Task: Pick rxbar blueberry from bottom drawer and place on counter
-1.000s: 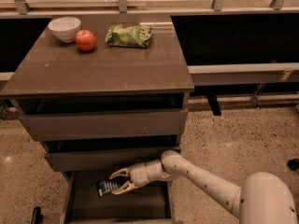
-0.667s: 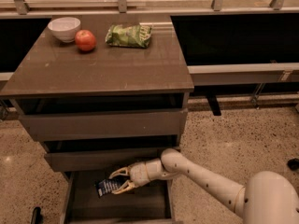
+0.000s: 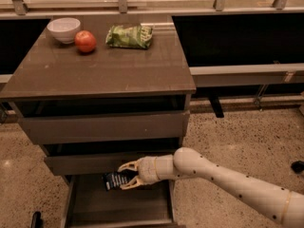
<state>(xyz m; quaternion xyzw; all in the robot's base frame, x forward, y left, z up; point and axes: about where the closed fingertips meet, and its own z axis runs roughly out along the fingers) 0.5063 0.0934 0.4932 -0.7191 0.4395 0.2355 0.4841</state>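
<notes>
The rxbar blueberry, a small dark bar with white print, is held between the fingers of my gripper. The gripper is shut on it just above the inside of the open bottom drawer, close under the front of the middle drawer. My white arm reaches in from the lower right. The counter, the dark brown cabinet top, lies above.
On the counter's far side stand a white bowl, a red apple and a green chip bag. The top drawer is slightly out. Speckled floor lies to the right. A dark ledge with a railing runs behind.
The gripper has risen a little with the bar in it, from low in the drawer to just under the middle drawer's front. Nothing on the counter has moved.
</notes>
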